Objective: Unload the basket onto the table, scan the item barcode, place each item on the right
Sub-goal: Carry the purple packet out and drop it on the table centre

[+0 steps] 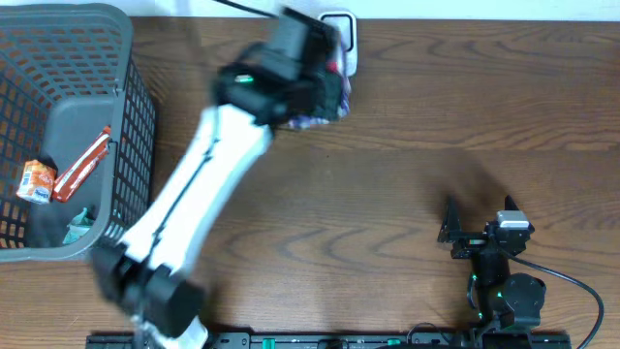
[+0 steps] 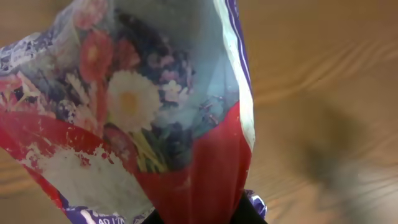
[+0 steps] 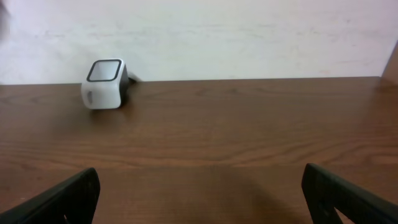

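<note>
Dark wood-grain bench (image 1: 387, 174), pale wall along its far edge. Positions are by the overhead view's clock face.

- Grey mesh basket (image 1: 136, 107) at 9 o'clock. Judged to be the stock of items; it sits on the left arm's side, within that arm's reach.
- Left arm (image 1: 194, 194) stretches from 7 o'clock up towards 12. Left jaws are closed on a floral packet (image 2: 143, 112), gripped at one end so that the printed face hangs free, probably to leave the barcode uncovered. No barcode is readable in any view.
- Right arm (image 1: 499, 262) is parked at 5 o'clock, well apart from the work. Right jaws are spread wide with nothing between them; it seems to be kept clear of the scanning path.
- The packet is held off the bench at 12 o'clock, just beside the scanner. Whether they touch cannot be told.
- White scanner (image 3: 104, 84) at 12 o'clock against the wall, window tilted up and forwards, so the packet must be presented above or before it.
- In the basket: a red wrapper (image 1: 82, 165) and an orange packet (image 1: 37, 181).

Step judged: presenting the packet to the scanner.
</note>
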Available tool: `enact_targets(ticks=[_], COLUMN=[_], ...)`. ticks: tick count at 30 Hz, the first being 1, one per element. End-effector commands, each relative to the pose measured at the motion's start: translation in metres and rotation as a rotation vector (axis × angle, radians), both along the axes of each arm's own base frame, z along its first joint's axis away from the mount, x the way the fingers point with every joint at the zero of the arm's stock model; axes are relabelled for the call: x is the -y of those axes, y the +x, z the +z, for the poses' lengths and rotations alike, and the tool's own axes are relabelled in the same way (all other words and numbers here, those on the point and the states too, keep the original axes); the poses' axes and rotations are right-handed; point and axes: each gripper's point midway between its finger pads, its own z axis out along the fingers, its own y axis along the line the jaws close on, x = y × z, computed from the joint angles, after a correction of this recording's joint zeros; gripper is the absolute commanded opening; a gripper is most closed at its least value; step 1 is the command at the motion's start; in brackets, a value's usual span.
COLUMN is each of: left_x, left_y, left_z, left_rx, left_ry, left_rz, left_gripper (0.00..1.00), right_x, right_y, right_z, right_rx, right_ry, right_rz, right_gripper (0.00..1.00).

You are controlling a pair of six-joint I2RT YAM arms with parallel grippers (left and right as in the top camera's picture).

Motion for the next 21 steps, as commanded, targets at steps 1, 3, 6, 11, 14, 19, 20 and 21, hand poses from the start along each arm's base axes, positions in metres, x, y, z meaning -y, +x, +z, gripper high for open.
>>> enact_targets(ticks=[1, 3, 6, 11, 14, 19, 20, 21], left_x=[0.017, 0.029, 0.038, 0.034, 0.01, -0.078, -0.1, -0.128], left_y=[-0.003, -0.008, -0.011, -0.001, 0.013, 0.035, 0.038, 0.039], left_z=[-0.05, -0.074, -0.092, -0.055, 0.001, 0.109, 0.125, 0.144], left_rx=[-0.056, -0.094, -0.117, -0.041, 0.069, 0.305, 0.344, 0.39], left_ry=[0.119, 0.147, 0.165, 0.129, 0.069, -0.038, -0.049, -0.058], left_rz=[-0.036, -0.062, -0.082, -0.083, -0.035, 0.156, 0.204, 0.265], left_gripper=[0.15, 0.37, 0.42, 0.69, 0.7, 0.74, 0.74, 0.75], right_x=[0.005, 0.005, 0.005, 0.005, 0.005, 0.005, 0.005, 0.005], right_y=[0.0, 0.0, 0.0, 0.0, 0.0, 0.0, 0.0, 0.0], right_z=[-0.001, -0.001, -0.001, 0.0, -0.001, -0.001, -0.001, -0.001], right_rx=[-0.001, -0.001, -0.001, -0.001, -0.001, -0.001, -0.001, -0.001], right_ry=[0.012, 0.012, 0.012, 0.012, 0.012, 0.012, 0.012, 0.012], right_rz=[-0.022, -0.022, -0.022, -0.022, -0.022, -0.022, -0.022, -0.022], right_gripper=[0.99, 0.99, 0.99, 0.99, 0.99, 0.99, 0.99, 0.99])
